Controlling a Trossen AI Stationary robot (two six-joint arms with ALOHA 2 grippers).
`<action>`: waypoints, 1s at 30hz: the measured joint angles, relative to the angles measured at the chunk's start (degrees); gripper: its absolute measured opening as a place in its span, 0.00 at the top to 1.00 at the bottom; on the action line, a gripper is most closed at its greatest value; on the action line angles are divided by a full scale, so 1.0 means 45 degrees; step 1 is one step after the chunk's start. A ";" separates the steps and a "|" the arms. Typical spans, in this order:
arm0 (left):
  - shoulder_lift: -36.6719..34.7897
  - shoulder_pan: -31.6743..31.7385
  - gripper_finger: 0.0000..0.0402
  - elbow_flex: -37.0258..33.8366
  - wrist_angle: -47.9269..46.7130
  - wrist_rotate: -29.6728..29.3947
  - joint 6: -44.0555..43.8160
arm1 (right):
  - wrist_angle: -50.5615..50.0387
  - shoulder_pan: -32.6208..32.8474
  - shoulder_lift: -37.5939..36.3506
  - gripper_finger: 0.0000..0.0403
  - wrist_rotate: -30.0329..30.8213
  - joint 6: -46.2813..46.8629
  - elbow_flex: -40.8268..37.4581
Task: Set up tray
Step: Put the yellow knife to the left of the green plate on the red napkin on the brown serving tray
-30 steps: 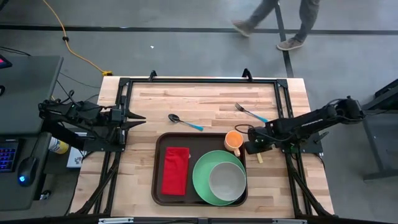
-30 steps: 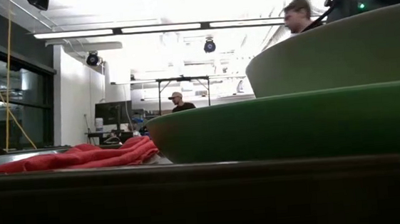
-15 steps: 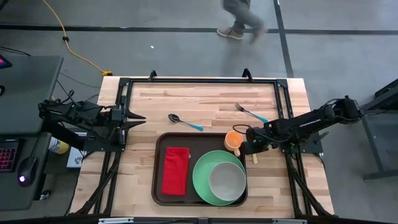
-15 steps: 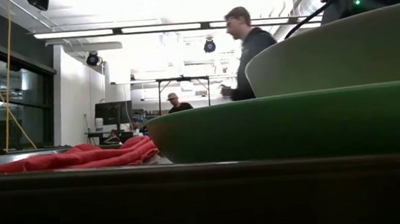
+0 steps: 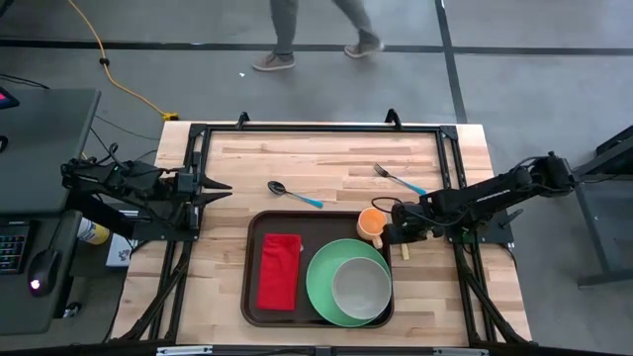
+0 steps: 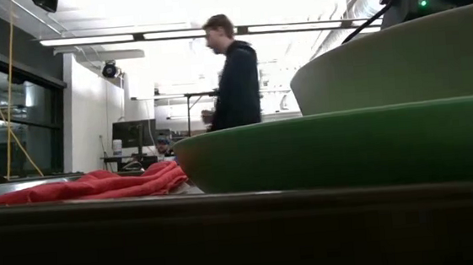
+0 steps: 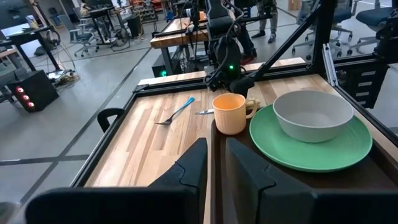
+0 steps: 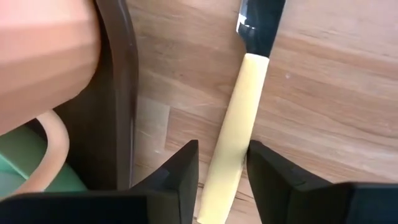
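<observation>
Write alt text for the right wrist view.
The right gripper straddles a knife's pale yellow handle lying on the wooden table, fingers either side. Beside it are the dark tray's rim, an orange mug and a sliver of green plate.

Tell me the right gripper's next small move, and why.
Probably finish closing on the knife. The right gripper sits low over the table beside the tray, its fingers either side of the pale handle with gaps showing, so nothing is gripped yet.
</observation>
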 joint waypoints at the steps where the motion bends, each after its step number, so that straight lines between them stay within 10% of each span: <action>1: 0.0000 -0.0002 0.78 0.0000 0.0002 0.0000 0.0000 | -0.0020 0.0000 0.0000 0.74 0.0000 0.0004 0.0000; 30: 0.0001 -0.0002 0.78 0.0000 -0.0227 -0.0002 -0.0029 | -0.1228 -0.0012 -0.0487 1.00 0.0402 0.0026 0.0871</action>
